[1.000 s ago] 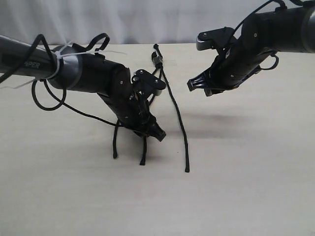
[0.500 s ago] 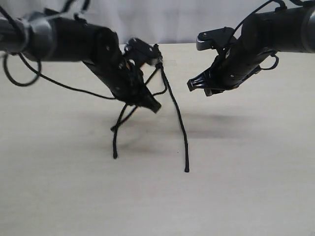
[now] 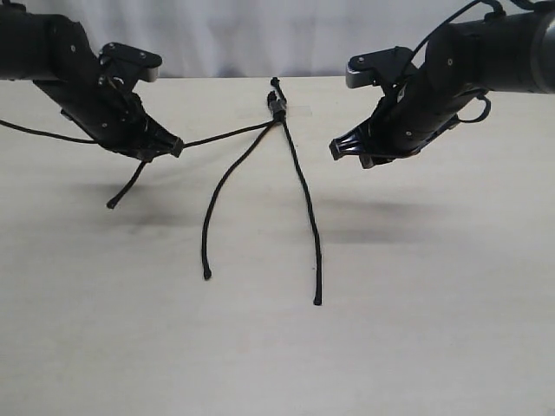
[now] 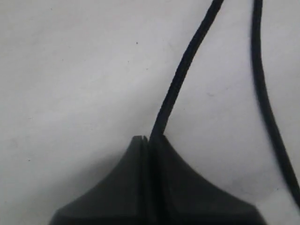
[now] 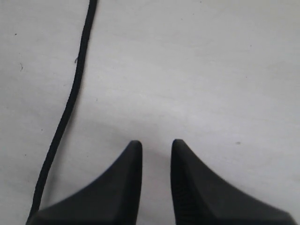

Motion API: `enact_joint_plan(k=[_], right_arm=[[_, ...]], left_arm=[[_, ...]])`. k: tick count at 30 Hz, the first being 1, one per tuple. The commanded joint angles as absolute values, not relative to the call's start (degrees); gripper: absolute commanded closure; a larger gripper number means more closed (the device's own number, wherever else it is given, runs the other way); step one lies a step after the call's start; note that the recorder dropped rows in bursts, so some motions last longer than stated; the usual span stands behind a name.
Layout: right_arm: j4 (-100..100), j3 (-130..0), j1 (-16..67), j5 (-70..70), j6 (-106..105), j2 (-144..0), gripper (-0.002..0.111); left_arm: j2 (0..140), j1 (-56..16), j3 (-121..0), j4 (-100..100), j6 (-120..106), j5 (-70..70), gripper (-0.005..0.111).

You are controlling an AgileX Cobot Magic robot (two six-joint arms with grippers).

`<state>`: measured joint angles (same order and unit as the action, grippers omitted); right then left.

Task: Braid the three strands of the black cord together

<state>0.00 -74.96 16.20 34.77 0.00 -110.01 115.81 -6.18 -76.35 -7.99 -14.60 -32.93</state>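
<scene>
Your left gripper (image 3: 172, 147): jaws pressed together, clamped on the left strand (image 3: 227, 135). The left wrist view confirms it: no gap between the fingers, and the strand comes straight out of the seam. The gripper is off the table (image 3: 416, 338), out at the left side. The held strand runs lifted and nearly straight from the clamp back to the knotted top of the black cord (image 3: 277, 106). The loose tail of that strand hangs below the gripper. Its tip is at the table or just over it, cannot tell which.

Your right gripper (image 3: 336, 152): jaws a little apart, nothing between them, bare table showing through the gap in the right wrist view. It hovers over the right side, near the right strand (image 3: 305, 191) but clear of it. One strand passes beside the fingers in that wrist view, not touching.

Cord: the knotted top sits at the far middle of the table in the exterior view, with a short stub beyond it. All three fan out from there, uncrossed, no braid yet. The middle strand (image 3: 218, 191) lies on the table, curving left. The right strand lies nearly straight, its tip closest to the near edge. The left wrist view shows a second strand beside the held one, apart from it; cannot tell which.
</scene>
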Motion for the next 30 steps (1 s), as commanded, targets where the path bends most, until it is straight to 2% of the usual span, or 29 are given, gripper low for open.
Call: enact_joint_plan(k=[1, 7, 9, 14, 17, 21, 24, 25, 27, 30], right_arm=[[-0.4, -75.2, 16.1, 34.3, -0.3, -109.9, 0.086], [-0.4, -75.2, 16.1, 34.3, -0.3, -109.9, 0.086], [-0.4, -75.2, 16.1, 34.3, -0.3, -109.9, 0.086], [-0.4, -75.2, 16.1, 35.0, -0.3, -109.9, 0.086], [1.1, -75.2, 16.1, 36.1, -0.4, -109.9, 0.086], [6.9, -75.2, 16.9, 36.3, -5.6, -109.8, 0.086], [13.5, -75.2, 19.1, 36.4, -12.5, -109.6, 0.086], [16.0, -75.2, 21.7, 36.8, -15.8, -109.6, 0.086], [16.7, -75.7, 26.5, 36.1, -16.4, -110.1, 0.086], [16.4, -78.3, 32.9, 36.2, -15.7, -113.1, 0.086]], left_arm=[[119.1, -6.1, -76.0, -8.2, -14.7, -30.5, 0.107], [120.9, -6.1, -76.0, -8.6, -14.6, -30.6, 0.105], [120.9, -6.1, -76.0, -8.7, -13.5, -30.9, 0.098], [120.9, -6.1, -76.2, -9.3, -13.1, -33.3, 0.065], [120.4, -6.1, -76.4, -10.1, -13.2, -33.5, 0.058], [117.2, -6.1, -78.0, -10.1, -13.8, -37.4, 0.065], [112.1, -6.1, -77.8, -10.1, -15.3, -37.7, 0.082], [107.8, -6.1, -76.4, -9.7, -15.5, -37.3, 0.094], [101.1, -6.1, -73.0, -8.2, -15.3, -33.4, 0.104], [91.6, -6.1, -67.2, -7.8, -14.7, -25.6, 0.107]])
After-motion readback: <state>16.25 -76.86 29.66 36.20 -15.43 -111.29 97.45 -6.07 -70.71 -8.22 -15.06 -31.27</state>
